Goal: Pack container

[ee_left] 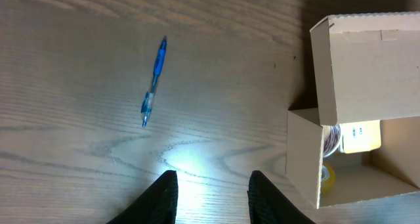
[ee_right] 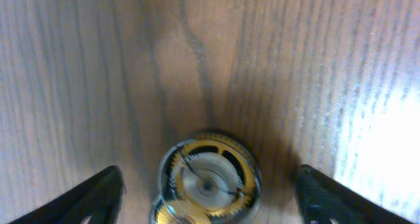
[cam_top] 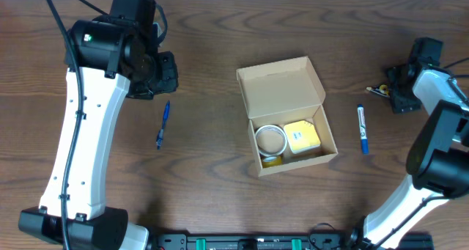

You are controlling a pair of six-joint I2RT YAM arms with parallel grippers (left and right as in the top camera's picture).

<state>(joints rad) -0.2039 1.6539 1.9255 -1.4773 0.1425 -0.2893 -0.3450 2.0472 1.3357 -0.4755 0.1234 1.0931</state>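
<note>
1. The wooden table point(cam_top: 220, 59) bears everything.
2. The container point(cam_top: 282, 89) sits mid-table with its flap lid open. A white tape roll point(cam_top: 270, 138) and a yellow pack point(cam_top: 302, 135) lie inside.
3. The left gripper point(ee_left: 212, 178) is over bare wood, fingers apart and empty.
4. The right gripper point(ee_right: 209, 175), fingers apart, straddles a small correction tape with a yellow wheel point(ee_right: 207, 184) without touching it.
5. A blue marker point(cam_top: 362, 129) lies to the container's right.
6. A blue pen point(cam_top: 162, 124) lies to its left.

l arm point(cam_top: 80, 133) & r arm point(cam_top: 400, 200): white shells, blk joints, blk cables.

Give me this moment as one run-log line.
container: lid open, partly filled | left gripper: open, empty, above table | right gripper: open, straddling small correction tape | blue pen, marker: on table
</note>
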